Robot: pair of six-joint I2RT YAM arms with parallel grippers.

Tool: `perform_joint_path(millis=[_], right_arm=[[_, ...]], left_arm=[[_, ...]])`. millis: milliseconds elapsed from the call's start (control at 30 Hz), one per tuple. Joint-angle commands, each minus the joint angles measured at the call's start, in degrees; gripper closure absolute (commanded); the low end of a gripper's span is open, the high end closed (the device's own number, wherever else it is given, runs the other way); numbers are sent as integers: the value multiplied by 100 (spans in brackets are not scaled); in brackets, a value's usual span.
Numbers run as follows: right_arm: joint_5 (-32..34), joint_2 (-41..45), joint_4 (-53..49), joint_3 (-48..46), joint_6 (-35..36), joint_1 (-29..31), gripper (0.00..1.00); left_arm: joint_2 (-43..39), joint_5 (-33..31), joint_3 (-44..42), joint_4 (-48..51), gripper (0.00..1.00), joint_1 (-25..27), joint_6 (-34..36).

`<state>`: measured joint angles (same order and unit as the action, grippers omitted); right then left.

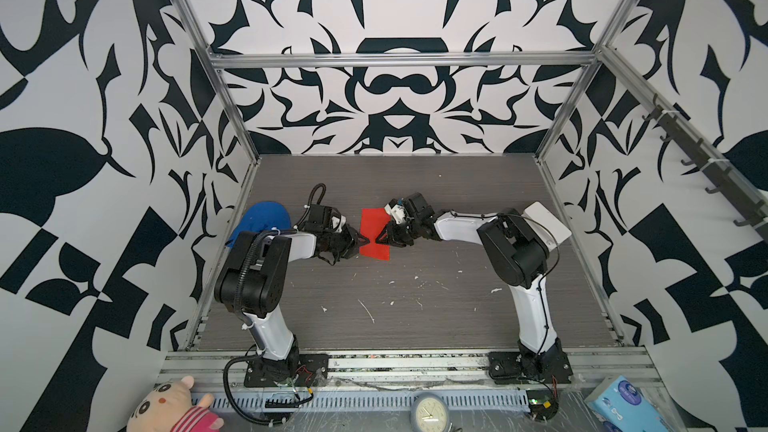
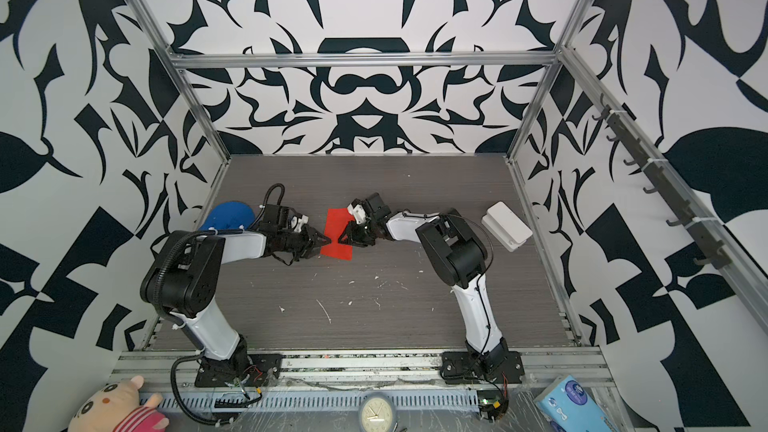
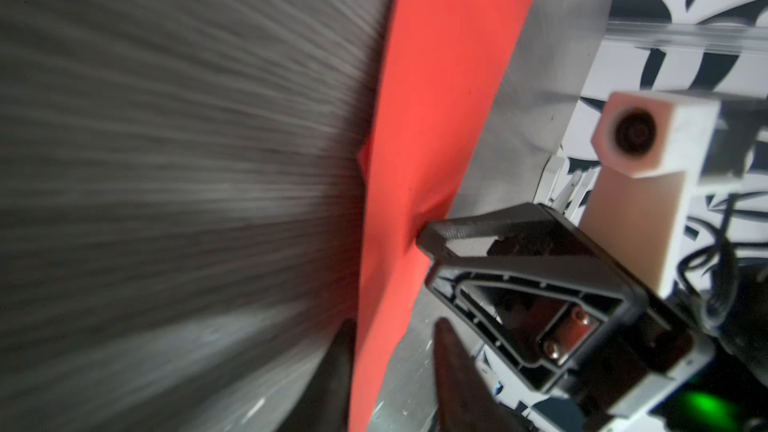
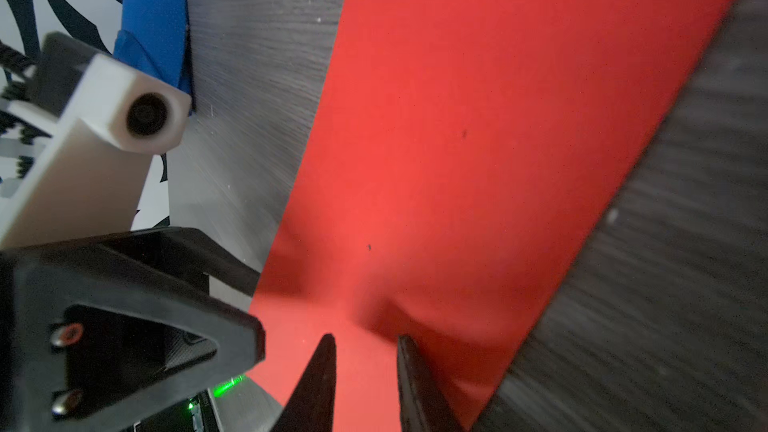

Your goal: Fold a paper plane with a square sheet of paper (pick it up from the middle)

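The square sheet of paper (image 1: 374, 230) (image 2: 338, 234) is bright red and lies mid-table between both arms. My left gripper (image 1: 365, 240) (image 2: 328, 240) (image 3: 395, 326) straddles the sheet's left edge. One finger lies against the paper (image 3: 436, 97). A gap shows beside the other finger, so the jaws are open. My right gripper (image 1: 380, 238) (image 2: 341, 238) (image 4: 365, 337) is over the sheet's right part, fingers apart, red paper (image 4: 498, 118) showing between them. Its fingertips (image 3: 428, 234) touch the paper, which puckers there. No paper plane is in view.
A blue cloth lump (image 1: 264, 218) (image 2: 228, 216) (image 4: 153, 14) sits behind the left arm by the left wall. A white box (image 1: 548, 222) (image 2: 507, 226) lies at the right wall. Small white scraps (image 1: 368, 311) dot the near table. The two grippers nearly meet.
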<state>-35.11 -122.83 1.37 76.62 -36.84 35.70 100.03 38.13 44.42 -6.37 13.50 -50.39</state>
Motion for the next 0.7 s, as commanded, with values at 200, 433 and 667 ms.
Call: perform_joint_path(millis=[200,433,667], right_arm=[[-136,343,133,8,8,-20,70],[96,218,-143,425,214,-45,70],[355,128,-405,404,394,-89,72]], left_arm=[[-227,-136,-49,381,100,12,-50],[-458,-310,-130,1000,100,37,70],[-454,-273,-2,1028,100,90,74]])
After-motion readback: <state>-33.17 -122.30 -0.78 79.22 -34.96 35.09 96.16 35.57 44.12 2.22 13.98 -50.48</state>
